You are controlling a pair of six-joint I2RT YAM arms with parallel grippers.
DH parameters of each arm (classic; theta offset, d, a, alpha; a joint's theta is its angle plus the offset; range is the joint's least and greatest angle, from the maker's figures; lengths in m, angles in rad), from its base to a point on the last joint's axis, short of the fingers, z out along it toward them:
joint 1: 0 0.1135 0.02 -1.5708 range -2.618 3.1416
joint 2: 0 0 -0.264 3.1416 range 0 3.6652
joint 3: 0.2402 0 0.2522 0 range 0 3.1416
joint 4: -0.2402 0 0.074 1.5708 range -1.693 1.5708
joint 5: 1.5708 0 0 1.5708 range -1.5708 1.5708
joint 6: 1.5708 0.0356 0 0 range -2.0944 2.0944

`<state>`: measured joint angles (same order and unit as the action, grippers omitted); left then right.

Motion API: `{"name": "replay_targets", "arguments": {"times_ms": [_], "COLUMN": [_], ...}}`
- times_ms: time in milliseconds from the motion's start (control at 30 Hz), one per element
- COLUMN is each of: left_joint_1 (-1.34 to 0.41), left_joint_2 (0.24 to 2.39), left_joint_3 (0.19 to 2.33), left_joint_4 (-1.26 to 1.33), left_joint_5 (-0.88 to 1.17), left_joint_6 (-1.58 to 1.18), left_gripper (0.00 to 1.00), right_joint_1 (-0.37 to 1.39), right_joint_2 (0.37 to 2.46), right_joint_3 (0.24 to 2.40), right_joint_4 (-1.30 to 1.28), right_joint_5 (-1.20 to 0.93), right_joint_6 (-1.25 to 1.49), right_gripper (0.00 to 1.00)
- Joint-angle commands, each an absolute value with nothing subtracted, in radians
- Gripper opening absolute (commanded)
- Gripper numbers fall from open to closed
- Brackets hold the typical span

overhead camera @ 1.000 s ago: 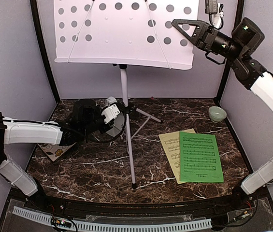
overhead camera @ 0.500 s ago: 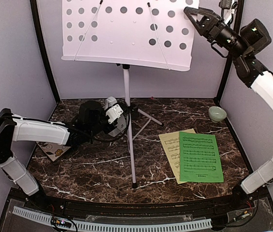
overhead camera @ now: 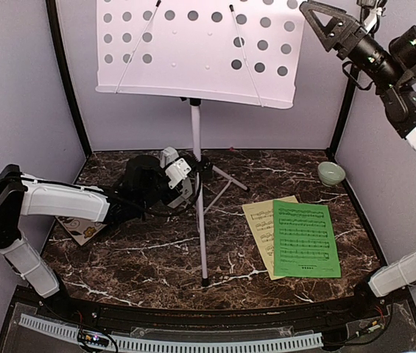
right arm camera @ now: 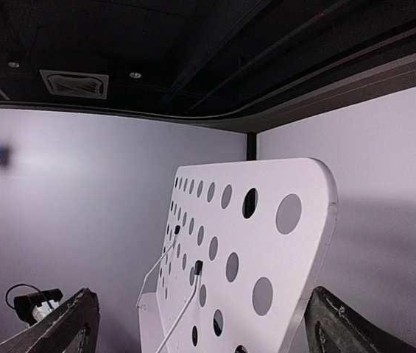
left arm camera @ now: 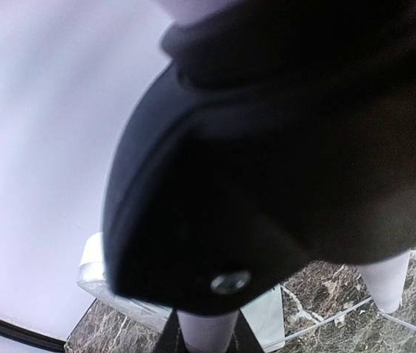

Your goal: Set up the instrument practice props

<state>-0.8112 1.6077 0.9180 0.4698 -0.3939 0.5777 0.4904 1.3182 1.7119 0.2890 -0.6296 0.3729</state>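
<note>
Front right, green music sheet (overhead camera: 305,239) lies over pale-yellow music sheet (overhead camera: 258,220), flat on the table (overhead camera: 156,257), neither on the stand yet. Left gripper (overhead camera: 184,182) is low against the music stand (overhead camera: 199,220) pole by the tripod hub, grip can't tell as the wrist view is blocked; a sideways shove there could tip the stand. Up back, right gripper (overhead camera: 324,20) is spread wide and empty, just beside the perforated desk (overhead camera: 193,51) corner; a bump could swing or over-tilt it.

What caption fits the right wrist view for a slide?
Open right hand faces the white perforated music-stand desk, lilac wall behind.
</note>
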Motion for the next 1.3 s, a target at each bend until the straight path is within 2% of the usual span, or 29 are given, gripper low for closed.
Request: {"name": "replay_targets", "arguments": {"times_ms": [0,133,533,1133,1267], "left_joint_1": [-0.836,-0.849,-0.853,-0.75,-0.741], "left_joint_2": [1.633,1.651,1.74,1.852,1.862], "left_joint_3": [0.945,0.978,1.084,1.128,1.146], "left_joint_4": [0.371,0.31,0.249,0.378,0.371], "left_joint_5": [-0.477,-0.531,-0.563,-0.417,-0.406], "left_joint_6": [0.454,0.373,0.296,0.473,0.493], "left_gripper": [0.03,0.03,0.03,0.02,0.06], "right_joint_1": [0.491,0.489,0.483,0.482,0.482], "right_joint_2": [1.278,1.238,1.164,1.053,1.036], "right_joint_3": [1.795,1.772,1.698,1.549,1.513], "right_joint_4": [0.061,-0.039,-0.1,-0.18,-0.209], "right_joint_5": [-0.549,-0.483,-0.404,-0.446,-0.428], "right_joint_6": [0.359,0.378,0.396,0.355,0.36], "right_gripper": [1.0,1.0,1.0,1.0,0.99]}}
